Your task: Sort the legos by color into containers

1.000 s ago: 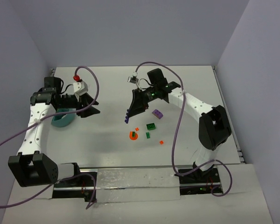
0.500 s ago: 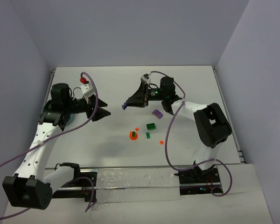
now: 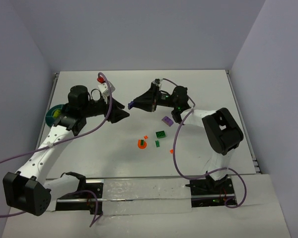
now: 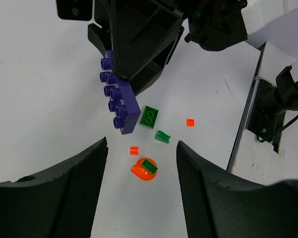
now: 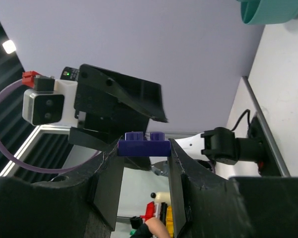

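My right gripper point(image 3: 134, 104) is shut on a dark purple brick point(image 3: 130, 104), held above the table with its tip towards the left arm. The brick sits between the fingers in the right wrist view point(image 5: 142, 145) and also shows in the left wrist view point(image 4: 120, 99). My left gripper point(image 3: 121, 113) is open and empty, just left of the brick and facing it. On the table lie a light purple brick point(image 3: 166, 120), a dark green brick point(image 3: 160, 134), a small green piece point(image 3: 157, 144) and a round orange piece point(image 3: 141, 144) with a green flat bit on top point(image 4: 149, 165). The teal bowl point(image 3: 53, 114) stands far left.
Two tiny orange bits point(image 3: 145, 137) point(image 3: 171, 150) lie among the bricks. Grey walls close in the table at the back and sides. The arm bases and a metal rail point(image 3: 144, 191) run along the near edge.
My left gripper has swung right, further towards the middle, uncovering the bowl. My right gripper has lifted the purple brick and turned it to point left.
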{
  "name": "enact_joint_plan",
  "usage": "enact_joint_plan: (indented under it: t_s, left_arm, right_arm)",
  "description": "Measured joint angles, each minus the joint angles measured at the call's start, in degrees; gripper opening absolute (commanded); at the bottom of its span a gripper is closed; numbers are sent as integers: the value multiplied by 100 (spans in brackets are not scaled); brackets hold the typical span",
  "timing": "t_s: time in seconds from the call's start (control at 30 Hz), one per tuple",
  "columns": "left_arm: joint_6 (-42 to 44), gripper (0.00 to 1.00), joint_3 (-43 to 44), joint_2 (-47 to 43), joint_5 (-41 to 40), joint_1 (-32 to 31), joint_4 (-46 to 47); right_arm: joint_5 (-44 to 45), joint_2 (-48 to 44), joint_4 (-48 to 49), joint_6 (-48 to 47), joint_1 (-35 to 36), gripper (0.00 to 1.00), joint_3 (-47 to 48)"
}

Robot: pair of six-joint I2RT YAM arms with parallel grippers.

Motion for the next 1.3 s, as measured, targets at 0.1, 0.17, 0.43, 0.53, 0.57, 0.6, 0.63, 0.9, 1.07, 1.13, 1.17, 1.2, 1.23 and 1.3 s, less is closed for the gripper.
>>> enact_joint_plan:
  t_s: [0.1, 0.17, 0.43, 0.53, 0.57, 0.6, 0.63, 0.9, 1.07, 1.13, 1.17, 1.2, 1.23, 1.3]
  left_arm:
    - [-35, 66, 33, 99, -213, -152, 47]
    - [-57, 66, 80, 157, -344, -204, 71]
    - [-80, 44, 206, 218, -714, -281, 199]
    - [-87, 17, 215, 241, -739, -303, 240]
    - [-63, 9, 219, 241, -804, -319, 256]
    - [-10, 4, 229, 241, -865, -324, 264]
    - [22, 1, 237, 241, -900, -322, 272]
    - [279, 0, 429, 241, -1165, -263, -221]
    - [1196, 0, 1254, 289, -1557, 383, -1647]
    - [1864, 0, 1683, 322, -1682, 784, -2235]
    - [2208, 0, 1899, 351, -1736, 1033, -2543]
    - [2529, 0, 2101, 390, -1781, 1294, -2829]
    - [2853, 0, 2306, 462, -1854, 1582, -3127]
    - [3475, 0, 2645, 668, -2042, 2042, -3665]
  right_arm:
    - [39, 0, 118, 166, 43, 0, 0]
    - [56, 0, 166, 222, 81, 0, 0]
    - [68, 0, 203, 327, 178, 0, 0]
    - [149, 0, 189, 332, 199, 0, -2]
    - [178, 2, 177, 353, 194, 0, -10]
    - [208, 2, 159, 381, 187, 3, -16]
    - [234, 2, 153, 401, 186, 6, -17]
    - [114, 0, 69, 272, 165, 99, 11]
    - [-134, -40, -648, -594, -142, 100, 141]
    - [-220, -64, -1208, -1176, -415, 100, 257]
    - [-246, -78, -1506, -1482, -576, 100, 325]
    - [-256, -100, -1778, -1760, -725, 100, 381]
    - [-258, -131, -2116, -2055, -868, 100, 453]
    - [-239, -175, -2793, -2730, -1113, 100, 637]
